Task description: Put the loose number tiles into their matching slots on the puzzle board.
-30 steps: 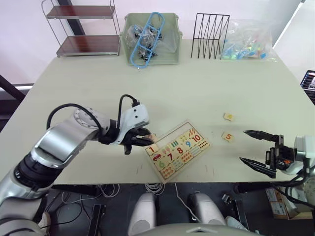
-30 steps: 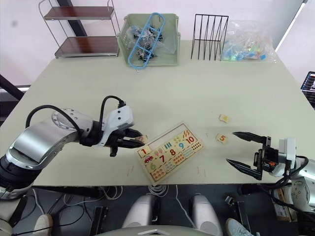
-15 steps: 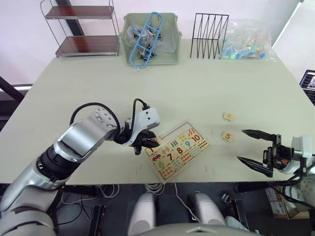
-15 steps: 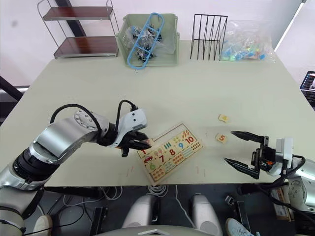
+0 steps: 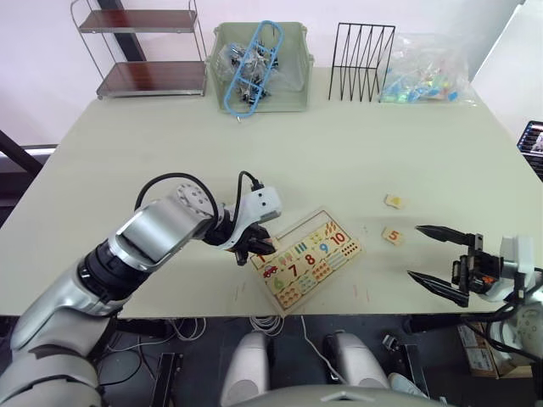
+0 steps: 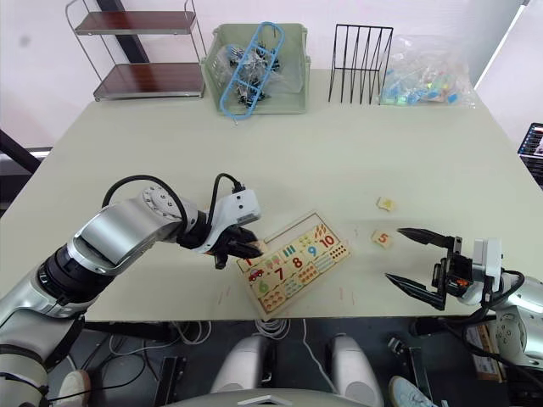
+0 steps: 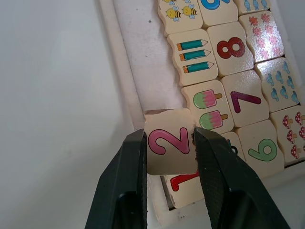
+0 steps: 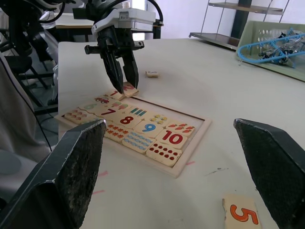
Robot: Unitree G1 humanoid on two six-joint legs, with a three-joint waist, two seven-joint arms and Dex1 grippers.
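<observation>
The left gripper (image 7: pixel 169 143) is pinching a pale wood tile (image 7: pixel 167 140) printed with a pink 2, hovering at the board's (image 5: pixel 307 259) empty slot row (image 7: pixel 145 57) beside the red 1 tile (image 7: pixel 183 180). Three tiles are lying loose on the worktop (image 5: pixel 339 144): a 5 (image 5: pixel 392 236) and two others. The right gripper (image 5: pixel 441 259) is spread wide.

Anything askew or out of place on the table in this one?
The puzzle board lies at an angle to the table edge rather than square to it. Two tiles sit loose on the table to its right, the 5 tile and another. Nothing looks spilled or damaged.
</observation>
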